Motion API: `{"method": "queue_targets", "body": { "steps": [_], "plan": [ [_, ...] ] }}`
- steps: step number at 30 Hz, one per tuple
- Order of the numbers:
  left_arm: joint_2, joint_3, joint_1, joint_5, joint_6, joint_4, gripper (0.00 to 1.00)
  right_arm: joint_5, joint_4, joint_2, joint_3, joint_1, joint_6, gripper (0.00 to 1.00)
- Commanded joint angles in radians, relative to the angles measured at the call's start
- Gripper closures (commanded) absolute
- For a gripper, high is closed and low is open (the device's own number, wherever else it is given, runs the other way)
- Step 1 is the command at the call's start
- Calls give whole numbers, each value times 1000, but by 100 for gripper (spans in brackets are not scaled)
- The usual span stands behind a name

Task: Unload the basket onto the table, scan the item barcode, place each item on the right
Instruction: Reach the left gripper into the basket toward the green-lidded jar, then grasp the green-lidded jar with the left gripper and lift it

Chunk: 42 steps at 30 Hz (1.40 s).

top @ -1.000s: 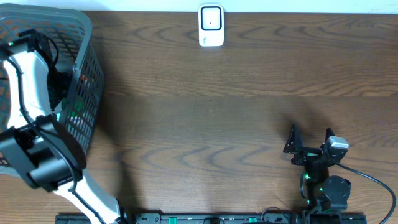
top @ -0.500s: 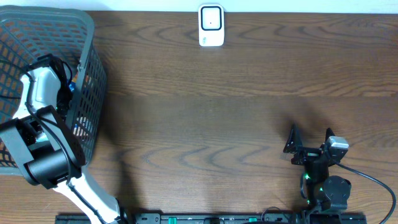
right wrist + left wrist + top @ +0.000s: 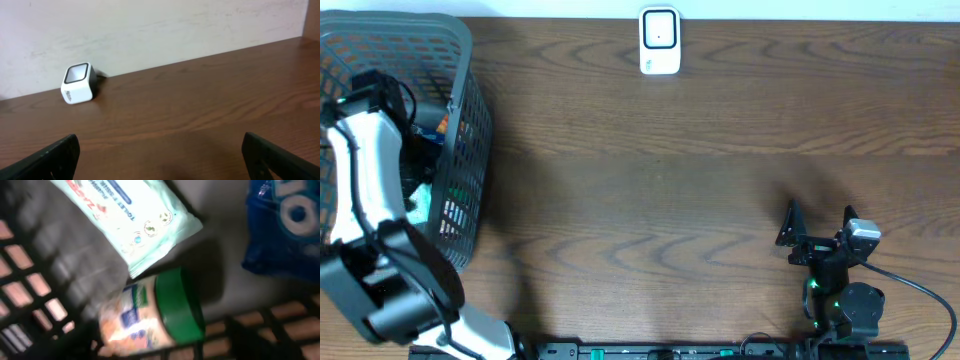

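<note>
The white barcode scanner (image 3: 659,42) stands at the table's far edge and also shows far off as a scanner (image 3: 78,83) in the right wrist view. My left arm (image 3: 362,160) reaches down into the grey basket (image 3: 465,60); its gripper is hidden among the contents. Right below the left wrist camera lies a jar (image 3: 150,315) with a green lid, on its side against the basket wall. Beside it are a pale green wipes pack (image 3: 125,215) and a blue snack bag (image 3: 285,225). My right gripper (image 3: 817,232) rests open and empty near the front right.
The basket's mesh wall (image 3: 260,335) closes in around the jar on the near side. Bare brown tabletop (image 3: 660,200) stretches between the basket, the scanner and the right arm. A pale wall (image 3: 150,25) rises behind the scanner.
My left arm has shifted inside the basket, its white link swinging toward the basket's left side. The basket settled slightly. The right arm has not moved.
</note>
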Motion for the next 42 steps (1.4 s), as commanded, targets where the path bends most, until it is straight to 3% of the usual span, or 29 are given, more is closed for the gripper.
{"method": "queue_targets", "body": {
  "steps": [1, 5, 13, 28, 32, 38, 42],
  "plan": [
    [-23, 16, 8, 11, 152, -61, 1, 5, -4, -5, -2, 10, 8, 1],
    [-18, 11, 8, 20, 367, -153, 2, 5, -4, -5, -2, 10, 8, 1],
    [-13, -26, 8, 21, 494, -96, 2, 5, -4, -5, -2, 10, 8, 1],
    [-5, -257, 8, 66, 507, 49, 1, 5, -4, -5, -2, 10, 8, 1],
    [-5, -298, 8, 66, 485, 75, 17, 5, -4, -5, -2, 10, 8, 1],
    [-5, -304, 8, 66, 468, 86, 25, 5, -4, -5, -2, 10, 8, 1],
    [-5, -327, 8, 66, 450, 112, 16, 5, -4, -5, -2, 10, 8, 1]
  ]
}}
